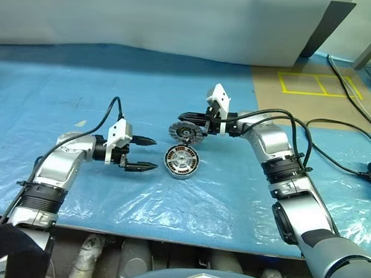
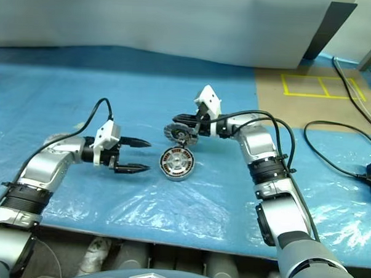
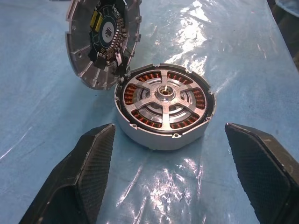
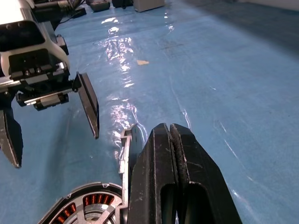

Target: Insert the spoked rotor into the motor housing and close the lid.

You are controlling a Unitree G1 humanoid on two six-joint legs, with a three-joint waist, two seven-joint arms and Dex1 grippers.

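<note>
The shallow round silver-grey metal motor housing [image 1: 181, 161] lay on the crinkled, glossy blue plastic sheet [image 1: 188, 207] covering the table, just to the right of the left gripper [image 1: 147, 154] and apart from it. That gripper's two black, textured, pointed fingers [image 3: 91, 165] stood wide apart, holding nothing, their tips aimed right toward the housing. Inside the housing sat the spoked rotor [image 3: 164, 99], its pale silvery arms radiating from a small central hub, with copper-coloured windings showing in the gaps between them.

The round grey lid [image 1: 186, 131] stood tilted up at the far edge of the housing, joined to its rim. Its inner face was dark at the centre, with a ribbed grey border around it. The right gripper [image 1: 177, 121] reached in from the right, level with the lid's upper edge and right against it, its black fingers [image 4: 161, 172] pressed flat together. They did not pinch the lid's rim.
</note>
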